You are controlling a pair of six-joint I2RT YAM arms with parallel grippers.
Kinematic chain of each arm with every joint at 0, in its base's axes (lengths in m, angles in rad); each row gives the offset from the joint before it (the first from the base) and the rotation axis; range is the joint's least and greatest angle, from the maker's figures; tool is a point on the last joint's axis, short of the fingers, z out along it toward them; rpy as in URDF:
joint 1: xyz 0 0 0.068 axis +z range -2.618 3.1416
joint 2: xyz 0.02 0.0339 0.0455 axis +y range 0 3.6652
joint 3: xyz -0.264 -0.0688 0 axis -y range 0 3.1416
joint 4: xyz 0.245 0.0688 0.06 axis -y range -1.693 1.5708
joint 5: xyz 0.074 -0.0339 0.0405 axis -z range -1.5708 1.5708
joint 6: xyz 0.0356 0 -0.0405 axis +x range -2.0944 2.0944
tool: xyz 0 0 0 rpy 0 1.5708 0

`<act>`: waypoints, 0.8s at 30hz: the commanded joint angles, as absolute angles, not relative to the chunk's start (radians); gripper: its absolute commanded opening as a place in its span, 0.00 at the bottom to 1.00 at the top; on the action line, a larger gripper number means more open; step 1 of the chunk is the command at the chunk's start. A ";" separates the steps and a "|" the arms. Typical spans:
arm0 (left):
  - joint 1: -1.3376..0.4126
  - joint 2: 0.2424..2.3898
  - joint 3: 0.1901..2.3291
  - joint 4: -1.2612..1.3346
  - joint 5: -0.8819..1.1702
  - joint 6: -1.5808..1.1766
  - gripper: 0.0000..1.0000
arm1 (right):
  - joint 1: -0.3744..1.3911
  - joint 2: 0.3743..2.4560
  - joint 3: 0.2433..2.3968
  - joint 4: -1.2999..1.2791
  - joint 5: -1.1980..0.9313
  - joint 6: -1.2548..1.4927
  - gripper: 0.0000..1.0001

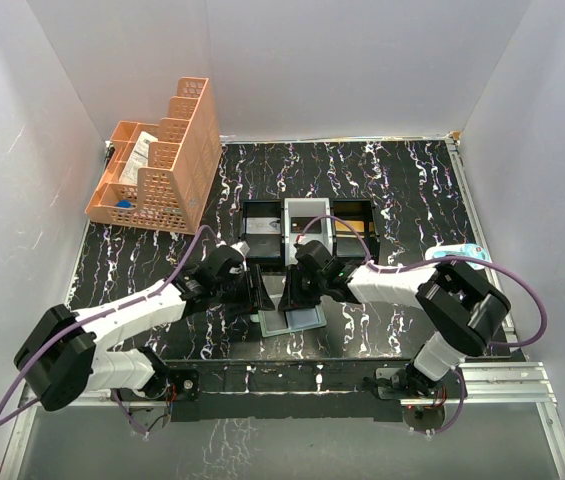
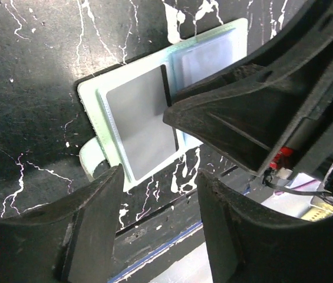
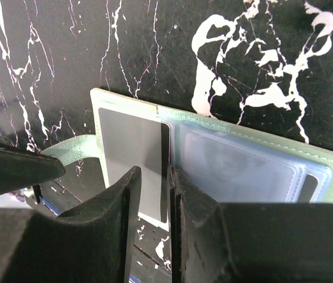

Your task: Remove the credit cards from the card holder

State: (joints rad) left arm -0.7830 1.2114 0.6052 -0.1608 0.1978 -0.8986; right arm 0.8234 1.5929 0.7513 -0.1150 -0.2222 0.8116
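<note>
Card holder (image 1: 297, 320) open flat, two panels (image 2: 142, 124); left claw (image 2: 159, 183) wide, empty; right claw (image 3: 154, 177) nearly closed, grasp unclear.

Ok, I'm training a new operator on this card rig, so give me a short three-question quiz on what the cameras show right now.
1. True or false: the card holder lies open on the table.
2. The left pincer has its fingers: A) wide apart; B) clamped on a card; C) out of view.
3. How many compartments has the black-and-white tray behind the card holder?
Key: 1 true; 2 A; 3 three.
</note>
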 commanded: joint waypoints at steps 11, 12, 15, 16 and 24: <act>-0.817 1.353 0.698 -0.203 0.132 -0.897 0.34 | 0.824 1.532 0.703 -0.096 -0.150 0.882 0.22; -0.819 1.361 0.697 -0.209 0.127 -0.895 0.33 | 0.824 1.531 0.701 -0.098 -0.148 0.888 0.22; -0.820 1.414 0.703 -0.216 0.130 -0.866 0.25 | 0.824 1.528 0.692 -0.095 -0.141 0.902 0.22; -0.821 1.434 0.710 -0.227 0.128 -0.853 0.21 | 0.824 1.526 0.692 -0.098 -0.135 0.907 0.22; -0.830 1.522 0.715 -0.232 0.114 -0.835 0.10 | 0.824 1.504 0.711 -0.156 -0.089 0.913 0.23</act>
State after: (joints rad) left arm -0.8181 1.4864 0.7090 -0.1905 0.1398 -0.8574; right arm 0.8234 1.5391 0.7048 -0.1181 -0.1490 0.9005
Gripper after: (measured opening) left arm 0.115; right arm 0.226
